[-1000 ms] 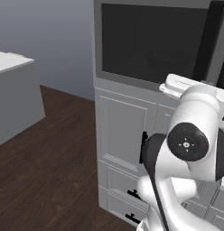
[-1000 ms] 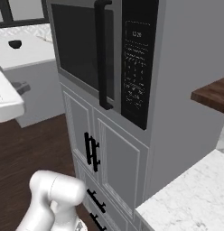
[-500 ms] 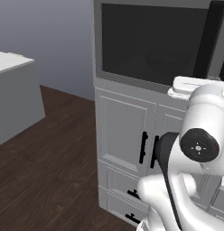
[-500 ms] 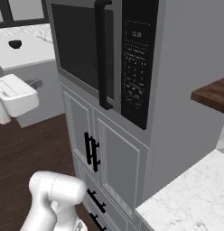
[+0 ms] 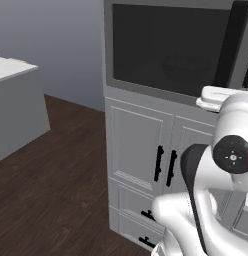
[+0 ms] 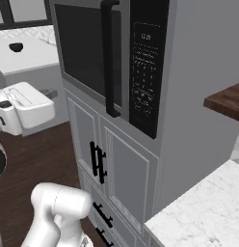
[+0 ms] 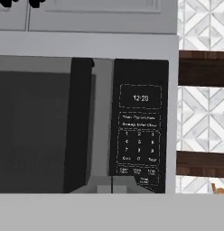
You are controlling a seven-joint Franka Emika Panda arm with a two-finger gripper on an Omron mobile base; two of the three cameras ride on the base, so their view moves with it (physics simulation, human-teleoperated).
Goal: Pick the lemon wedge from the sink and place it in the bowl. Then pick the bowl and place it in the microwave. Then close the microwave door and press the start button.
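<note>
Layout around the built-in microwave (image 6: 112, 67)

The microwave door (image 5: 168, 47) is shut flat against the microwave, with its vertical handle (image 6: 109, 58) set at the door's right edge. The control strip (image 7: 140, 131) is placed just right of that handle. Directly below the microwave, two cabinet doors (image 5: 156, 157) are set side by side, their handles (image 6: 97, 161) meeting at the middle, and drawers (image 5: 133, 220) are stacked beneath them. A marble counter (image 6: 203, 217) is seen right of the microwave and lower. Shelves (image 7: 202, 67) are mounted on the wall to its right. An island counter (image 5: 13, 107) is placed well apart to its left.
</note>
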